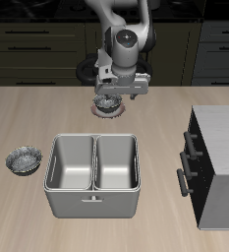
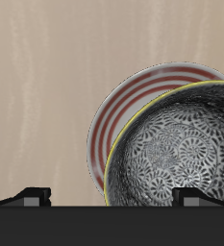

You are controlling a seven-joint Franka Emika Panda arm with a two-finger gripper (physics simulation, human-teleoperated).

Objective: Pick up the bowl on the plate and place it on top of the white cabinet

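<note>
The bowl (image 1: 107, 103) is dark grey and speckled, and it sits on the red-rimmed plate (image 1: 96, 108) at the back of the table. In the wrist view the bowl (image 2: 176, 144) fills much of the frame, with the plate (image 2: 118, 110) showing under it. My gripper (image 1: 113, 96) hangs just above the bowl and is open. In the wrist view the gripper (image 2: 113, 197) has one fingertip over the bowl's inside and the other outside its rim. The white cabinet (image 1: 222, 157) stands at the table's side, nearer the front edge.
A look-alike bowl (image 1: 25, 159) lies alone on the table, away from the plate. A grey two-compartment tray (image 1: 93, 173) stands in the middle near the front edge. Dark kitchen cupboards line the back.
</note>
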